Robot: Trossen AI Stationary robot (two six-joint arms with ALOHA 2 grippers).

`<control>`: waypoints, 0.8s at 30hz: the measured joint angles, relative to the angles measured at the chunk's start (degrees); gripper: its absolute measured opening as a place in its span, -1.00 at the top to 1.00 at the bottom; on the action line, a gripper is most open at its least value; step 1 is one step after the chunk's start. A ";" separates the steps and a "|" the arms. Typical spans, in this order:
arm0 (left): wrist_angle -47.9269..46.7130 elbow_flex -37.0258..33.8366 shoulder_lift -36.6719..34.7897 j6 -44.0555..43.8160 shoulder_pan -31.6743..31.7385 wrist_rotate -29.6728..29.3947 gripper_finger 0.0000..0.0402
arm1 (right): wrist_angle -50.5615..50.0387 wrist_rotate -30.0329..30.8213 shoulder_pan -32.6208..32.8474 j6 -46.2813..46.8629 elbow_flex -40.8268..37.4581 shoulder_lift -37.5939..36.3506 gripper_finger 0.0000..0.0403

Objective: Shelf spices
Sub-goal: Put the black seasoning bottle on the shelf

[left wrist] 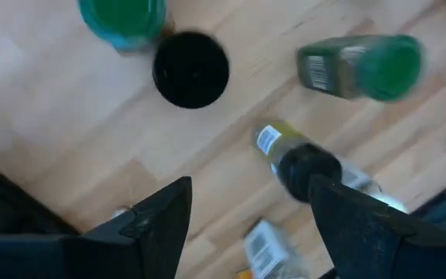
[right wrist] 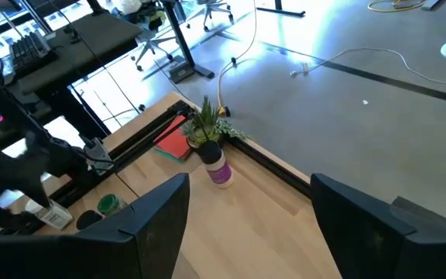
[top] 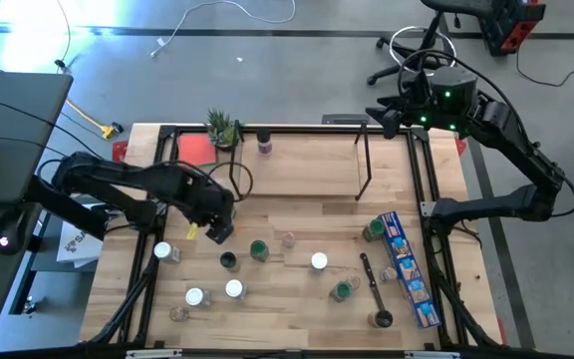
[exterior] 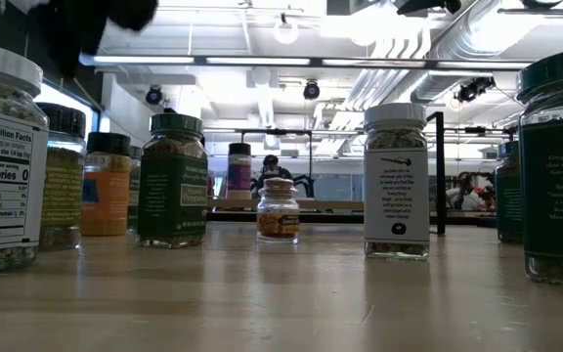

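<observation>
Several round-capped glass spices (top: 319, 261) (cylindrical) dot the wooden table (top: 307, 189).

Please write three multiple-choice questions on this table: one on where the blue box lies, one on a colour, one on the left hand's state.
1. Where does the blue box lie?
A. on the table's right side
B. on its left side
C. beside the plant
2. What colour is the label of the jar beside the plant?
A. yellow
B. purple
C. black
3. The left hand is:
A. shut on a jar
B. shut on the blue box
C. open
Answers: 1 A, the high view shows it at the right; 2 B, the right wrist view shows a purple band; 3 C, its fingers stand apart.
</observation>
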 joint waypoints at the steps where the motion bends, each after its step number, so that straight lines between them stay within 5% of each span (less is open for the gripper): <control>1: 1.50 -2.24 -0.01 -1.70 0.32 0.71 -0.29 | 0.00 0.00 -0.01 -0.01 0.00 0.01 -0.31; 8: 14.14 -9.84 0.13 -8.71 0.89 0.31 -0.41 | -0.02 0.00 -0.01 0.04 0.00 0.02 -0.31; 24: 15.06 -10.39 8.09 -12.28 0.89 -9.00 -0.43 | -0.02 0.00 0.01 1.39 0.00 0.02 -0.31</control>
